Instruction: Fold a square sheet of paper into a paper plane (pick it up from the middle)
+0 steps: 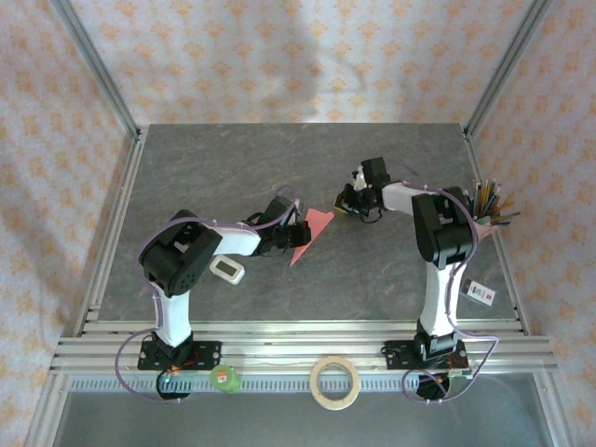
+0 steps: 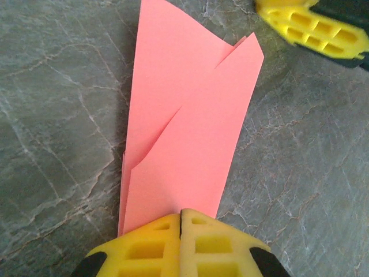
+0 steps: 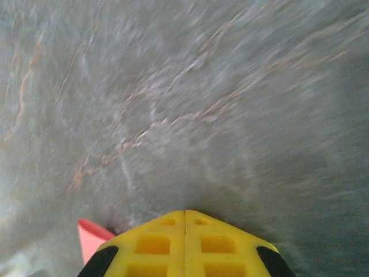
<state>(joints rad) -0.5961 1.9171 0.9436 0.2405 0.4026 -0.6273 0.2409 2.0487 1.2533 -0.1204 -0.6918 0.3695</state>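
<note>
The pink-red paper (image 1: 313,233) lies flat on the grey table, folded into a long narrow shape with overlapping flaps (image 2: 190,133), like a paper plane. My left gripper (image 2: 181,212) is shut, its yellow fingertips resting on the near end of the paper; in the top view it (image 1: 299,233) sits at the paper's left edge. My right gripper (image 1: 344,203) is shut with nothing between its fingers, just off the paper's far right corner. In the right wrist view its tips (image 3: 185,212) hover over bare table, with a pink corner (image 3: 91,238) at the lower left. Its yellow fingers (image 2: 314,29) show past the paper's far end.
A small white rounded gadget (image 1: 226,270) lies beside the left arm. A bundle of coloured pens (image 1: 489,203) stands at the right edge, with a small card (image 1: 480,293) nearer. A tape roll (image 1: 335,382) and a green object (image 1: 224,378) sit on the front rail.
</note>
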